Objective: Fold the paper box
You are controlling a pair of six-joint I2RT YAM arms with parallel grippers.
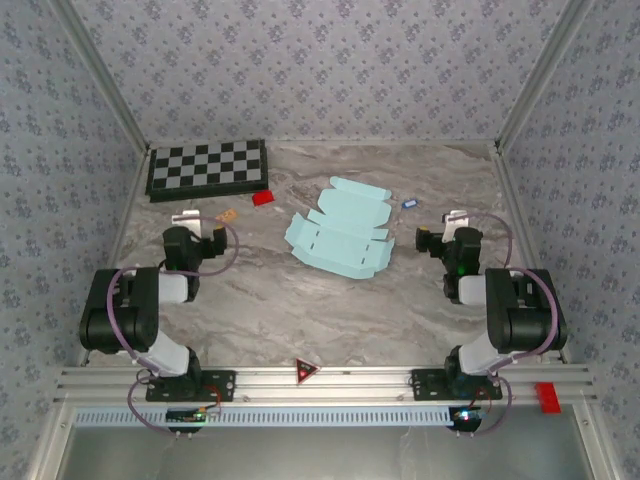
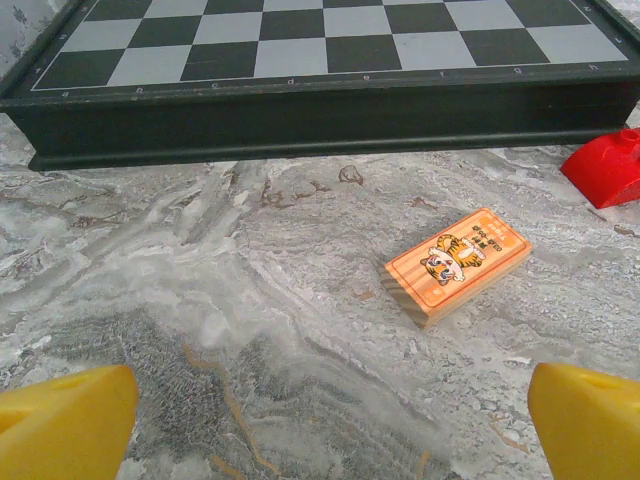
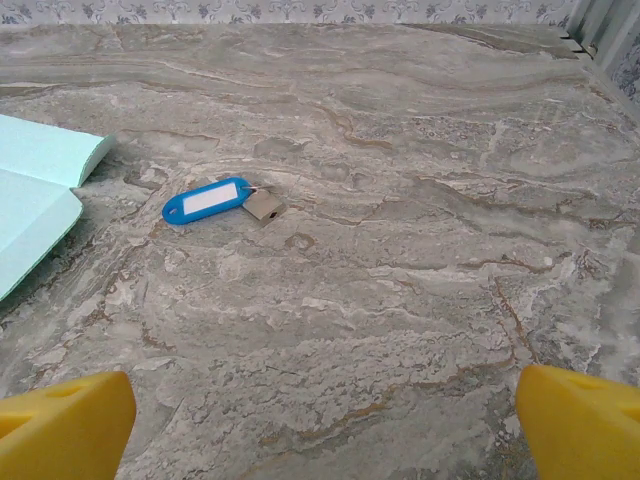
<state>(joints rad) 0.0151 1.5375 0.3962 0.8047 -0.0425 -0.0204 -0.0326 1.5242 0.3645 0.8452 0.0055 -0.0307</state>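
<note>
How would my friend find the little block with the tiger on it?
Start at the black-and-white checkerboard in the far left corner of the table. Just in front of its near edge lies a small flat block. Its orange top with a cartoon tiger sets it apart from the plain red block nearby.

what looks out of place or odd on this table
Nothing looks spilled or damaged. The paper box lies askew in the middle of the table as an unfolded sheet, some flaps lifted. Loose extras: a red block beside the checkerboard, an orange tiger tile and a blue key tag.
</note>
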